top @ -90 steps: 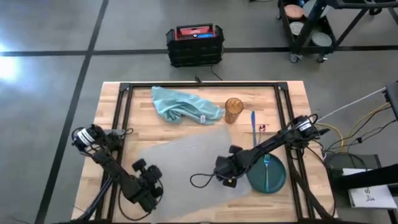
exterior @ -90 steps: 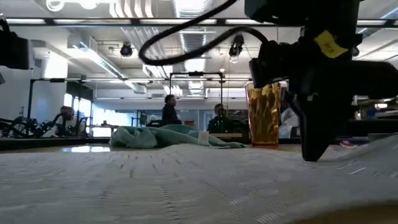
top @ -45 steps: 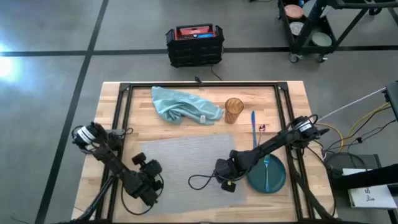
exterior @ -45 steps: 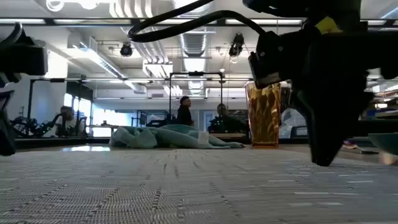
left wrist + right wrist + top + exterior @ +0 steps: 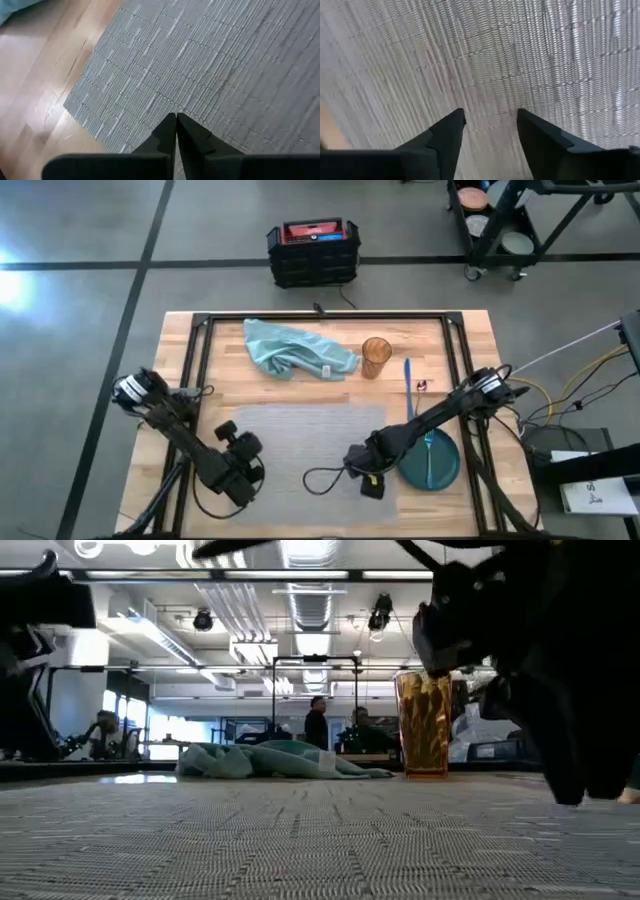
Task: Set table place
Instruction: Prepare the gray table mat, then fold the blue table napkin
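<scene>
placemat (image 5: 300, 442) between left tool (image 5: 237, 477), right tool (image 5: 366, 477)

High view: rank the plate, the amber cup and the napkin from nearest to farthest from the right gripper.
From the right gripper, low on the placemat:
1. Plate, just beside it near the table's right rail.
2. Amber cup, at the far edge.
3. Napkin, far edge, left of the cup.

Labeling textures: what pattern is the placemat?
Grey, fine woven ribbed weave; the placemat shows best in the left wrist view.
</scene>
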Robot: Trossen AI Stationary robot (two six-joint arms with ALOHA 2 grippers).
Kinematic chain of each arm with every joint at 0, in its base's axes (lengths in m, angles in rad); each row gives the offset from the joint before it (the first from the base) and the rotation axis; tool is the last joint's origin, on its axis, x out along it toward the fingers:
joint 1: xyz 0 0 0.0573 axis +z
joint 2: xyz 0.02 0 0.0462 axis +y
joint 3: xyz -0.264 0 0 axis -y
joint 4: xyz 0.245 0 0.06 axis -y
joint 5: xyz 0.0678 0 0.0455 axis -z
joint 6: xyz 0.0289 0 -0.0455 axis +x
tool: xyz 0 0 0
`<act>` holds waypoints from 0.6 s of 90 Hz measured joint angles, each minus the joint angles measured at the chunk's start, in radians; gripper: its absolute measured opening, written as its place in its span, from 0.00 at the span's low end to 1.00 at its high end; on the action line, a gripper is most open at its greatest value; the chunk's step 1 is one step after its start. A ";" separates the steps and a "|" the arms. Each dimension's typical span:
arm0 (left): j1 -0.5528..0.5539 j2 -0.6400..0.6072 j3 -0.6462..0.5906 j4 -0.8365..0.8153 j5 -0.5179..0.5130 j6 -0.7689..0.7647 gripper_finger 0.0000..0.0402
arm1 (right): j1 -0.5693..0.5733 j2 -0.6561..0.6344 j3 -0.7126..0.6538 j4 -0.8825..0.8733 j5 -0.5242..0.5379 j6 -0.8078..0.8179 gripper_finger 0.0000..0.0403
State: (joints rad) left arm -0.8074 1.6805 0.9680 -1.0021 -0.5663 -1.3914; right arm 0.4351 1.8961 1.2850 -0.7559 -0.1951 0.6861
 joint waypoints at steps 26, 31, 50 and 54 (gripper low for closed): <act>0.026 -0.260 0.000 0.067 -0.012 0.087 0.00 | 0.020 -0.160 0.012 -0.024 0.154 -0.099 0.47; 0.045 -0.306 0.000 0.087 -0.040 0.128 0.00 | 0.021 -0.183 0.012 -0.021 0.215 -0.121 0.47; 0.233 -0.391 -0.001 0.097 -0.099 0.279 0.10 | 0.010 -0.217 0.008 -0.020 0.587 -0.216 0.48; 0.295 -0.391 -0.002 0.097 -0.099 0.332 0.14 | 0.006 -0.217 0.006 -0.021 0.674 -0.233 0.47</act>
State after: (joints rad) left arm -0.5128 1.2898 0.9658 -0.9047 -0.6650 -1.0590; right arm 0.4412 1.6794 1.2912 -0.7772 0.4788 0.4530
